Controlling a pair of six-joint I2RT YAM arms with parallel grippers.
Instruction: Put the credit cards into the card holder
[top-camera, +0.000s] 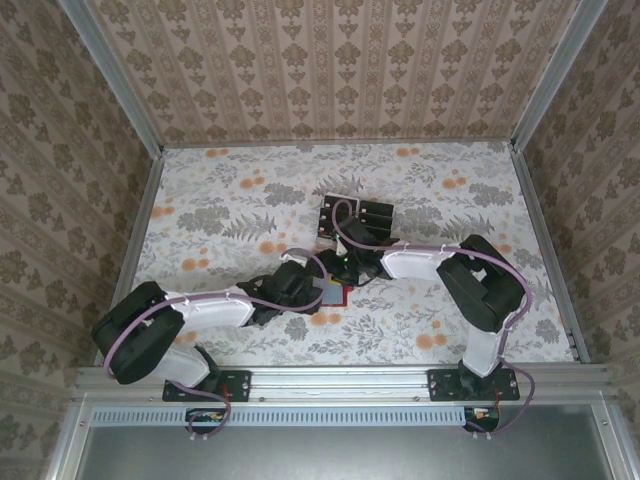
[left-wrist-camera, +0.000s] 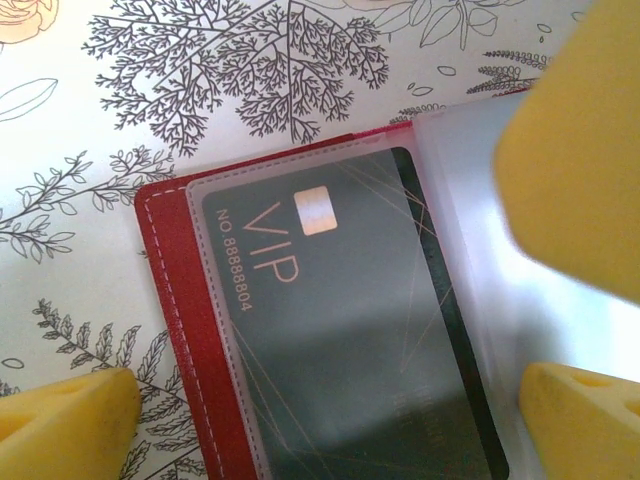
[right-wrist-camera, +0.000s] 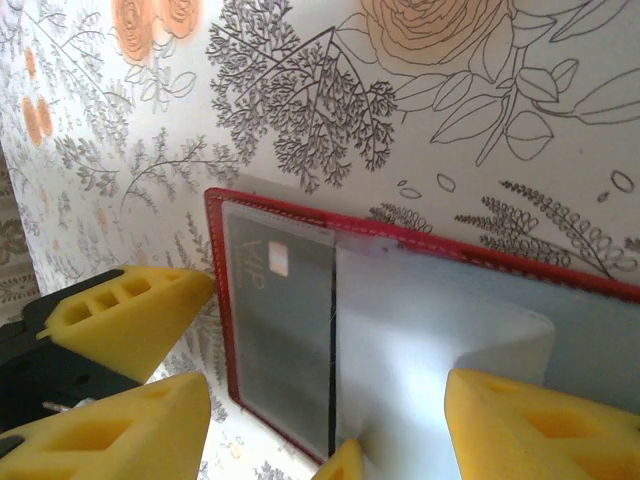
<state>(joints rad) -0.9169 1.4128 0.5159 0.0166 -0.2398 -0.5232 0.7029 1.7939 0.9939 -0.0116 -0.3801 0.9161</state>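
Observation:
The red card holder (left-wrist-camera: 175, 270) (right-wrist-camera: 520, 262) (top-camera: 338, 296) lies open on the flowered table. One dark credit card (left-wrist-camera: 340, 330) (right-wrist-camera: 280, 320) marked VIP sits inside its left clear pocket. My left gripper (left-wrist-camera: 328, 385) (top-camera: 315, 290) is open and straddles the holder, one tip on the table beside the red edge, the other on the clear flap. My right gripper (right-wrist-camera: 328, 385) (top-camera: 346, 268) hangs open over the same holder, and one of its fingers (left-wrist-camera: 580, 150) is over the pale flap. More black credit cards (top-camera: 372, 214) stand behind in a clear rack.
The clear rack (top-camera: 330, 205) stands just behind the two grippers at mid-table. Patterned walls close the table (top-camera: 220, 200) on the left, right and back. The two arms meet tightly over the holder, their yellow fingers close to each other.

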